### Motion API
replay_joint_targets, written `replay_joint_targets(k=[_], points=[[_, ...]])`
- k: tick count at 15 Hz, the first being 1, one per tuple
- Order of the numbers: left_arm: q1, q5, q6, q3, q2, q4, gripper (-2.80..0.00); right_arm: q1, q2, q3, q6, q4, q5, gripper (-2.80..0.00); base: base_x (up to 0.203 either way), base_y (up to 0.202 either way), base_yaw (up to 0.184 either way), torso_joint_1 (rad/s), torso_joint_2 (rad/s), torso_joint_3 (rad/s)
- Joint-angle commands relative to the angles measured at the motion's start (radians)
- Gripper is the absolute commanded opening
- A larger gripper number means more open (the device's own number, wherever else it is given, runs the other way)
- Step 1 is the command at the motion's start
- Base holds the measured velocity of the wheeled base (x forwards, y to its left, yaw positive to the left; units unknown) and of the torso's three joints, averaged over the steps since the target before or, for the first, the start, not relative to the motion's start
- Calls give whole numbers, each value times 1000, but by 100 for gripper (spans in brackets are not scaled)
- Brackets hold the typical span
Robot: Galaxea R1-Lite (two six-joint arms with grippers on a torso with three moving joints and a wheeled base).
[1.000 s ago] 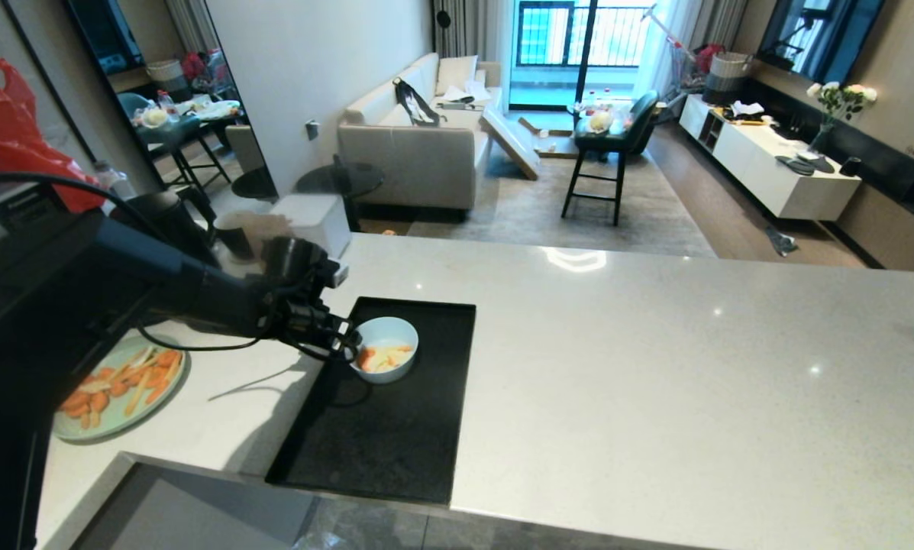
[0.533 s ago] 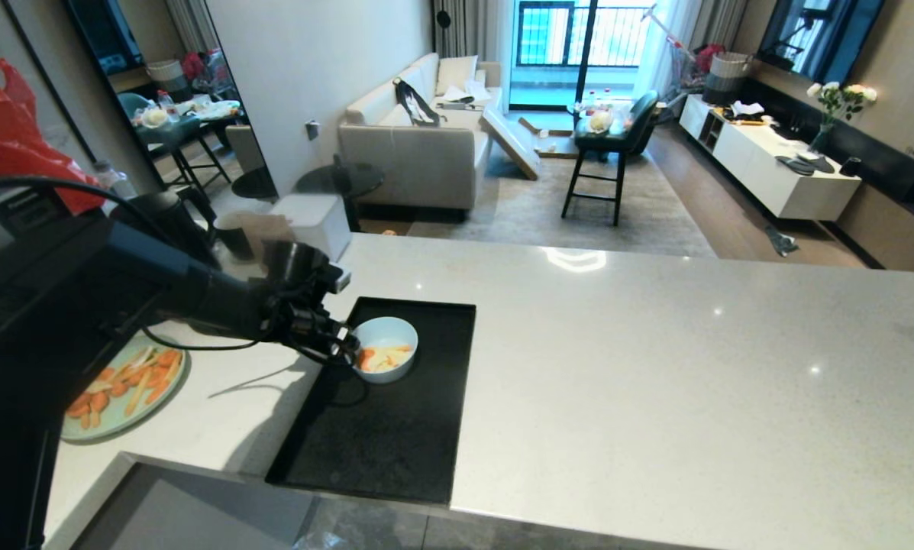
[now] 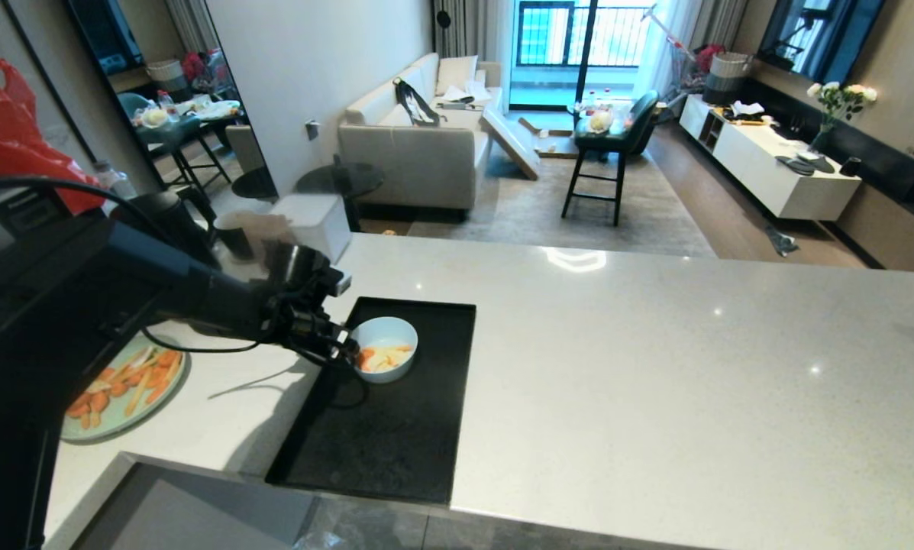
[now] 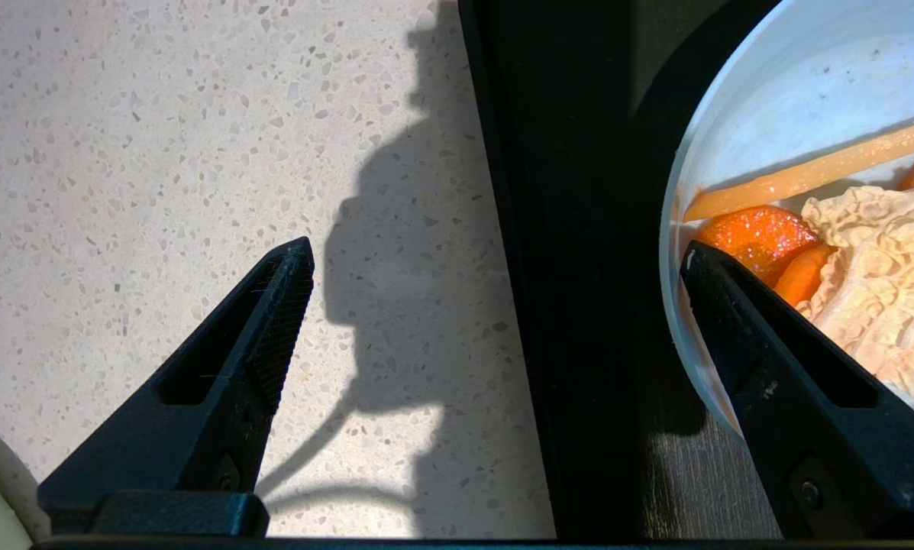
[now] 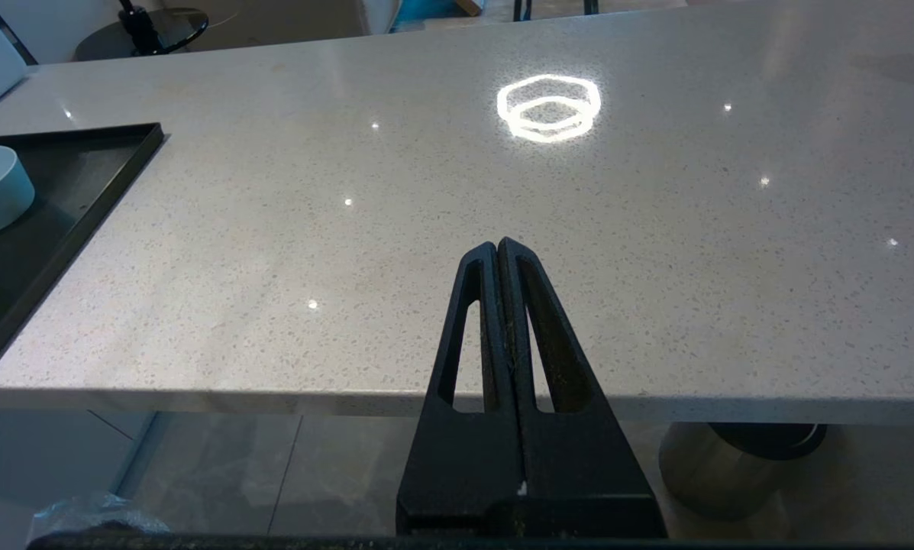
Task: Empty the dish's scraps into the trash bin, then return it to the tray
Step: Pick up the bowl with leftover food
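Two black fingers of the left pincer (image 4: 495, 260) stand wide apart and grip nothing: one tip hangs over the speckled bench (image 4: 159, 153), the other sits at the rim of the dish (image 4: 739, 114), over its inside edge, though I cannot tell if it touches. The dish rests on the tray (image 3: 395, 443), near its far end, with the scraps (image 3: 384, 357) inside, so I judge the task barely begun: the grasp, the carry, the tipping out and the return all remain. The trash bin shows in the right wrist view.

Up close, the left wrist view gives the orange pieces, a pale stick and a crinkled pale leaf; from above the head view gives only a small heap, but also the green plate (image 3: 124, 386) of orange sticks beside the tray. The right pincer (image 5: 500, 252), fingers pressed together and holding nothing, hangs parked off the bench's near edge.
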Motion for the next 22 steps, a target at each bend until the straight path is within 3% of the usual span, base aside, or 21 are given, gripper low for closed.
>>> replay_joint_targets(k=[1,7,8,22], points=[[-7,1,1,0,-5,-1,0,0,0,0,1,0,0,-280,0,0,0,0,0,0],[-19,-1,-2,-1,3,-3,0,0,0,0,1,0,0,-280,0,0,0,0,0,0],[-19,-1,-2,-1,4,-3,-280,0,0,0,1,0,0,-280,0,0,0,0,0,0],[-26,-2,-6,20,26,1,-280,0,0,0,1,0,0,-280,0,0,0,0,0,0]])
